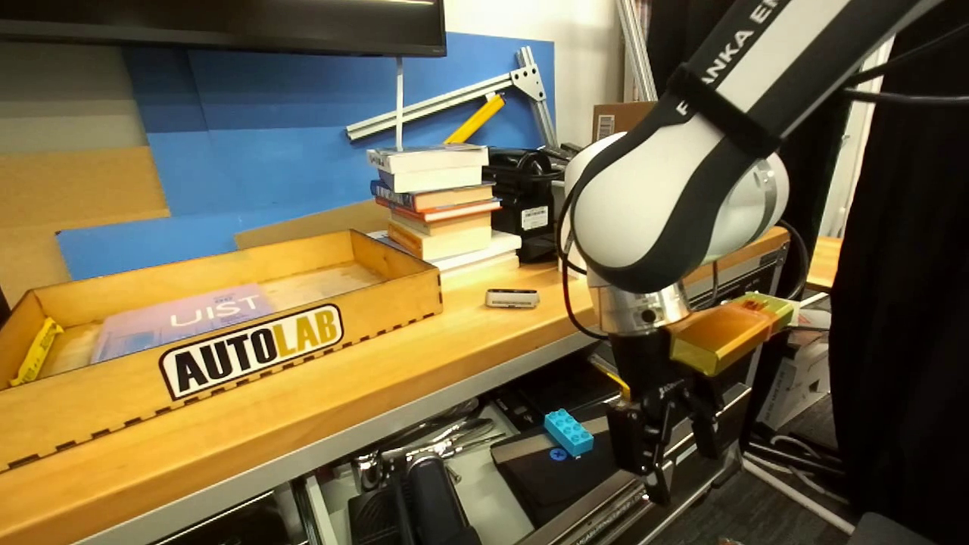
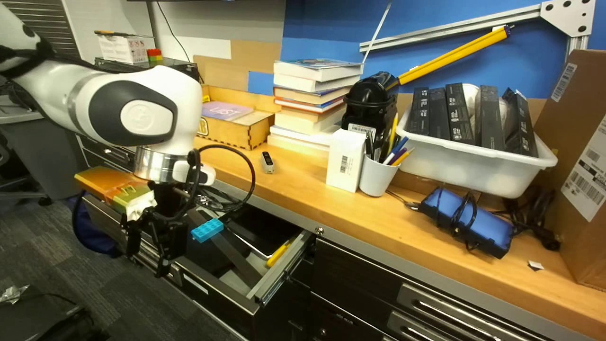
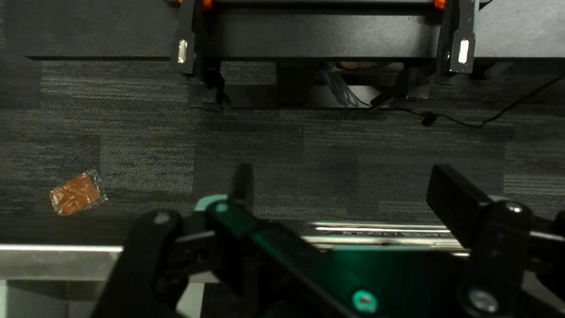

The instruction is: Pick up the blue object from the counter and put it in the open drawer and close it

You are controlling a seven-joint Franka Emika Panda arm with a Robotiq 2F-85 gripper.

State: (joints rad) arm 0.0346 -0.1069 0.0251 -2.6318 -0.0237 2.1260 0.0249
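- The gripper [image 3: 342, 187] has its jaws spread well apart with nothing between them; through the gap the wrist view shows carpet [image 3: 309, 150].
- The blue block [image 1: 568, 432] lies toward the cabinet [image 2: 350, 265] from the jaws, apart from them, inside the open drawer [image 2: 229, 305]. It rests studs up on a dark flat thing [image 1: 537, 484]. The counter [image 1: 492, 333] is farther that way and higher than the jaws.
- The drawer's metal front bar [image 3: 384, 240] runs just beside the jaws; whether they touch it, I cannot tell.
- The block looks like a hard plastic toy brick: probably light, stiff and tough, with smooth sides that could slide a little in a crooked grip.
- Should it need shifting, the best hold would be from above, one jaw to each long side at mid-length, below the studs, since the bumpy top offers poor contact.
- I judge the placing done and the closing left. A steady push on the middle of the front suits best: the drawer, loaded with shiny metal pieces [image 1: 454, 439], is likely heavy, and so light a block may skid if jolted.
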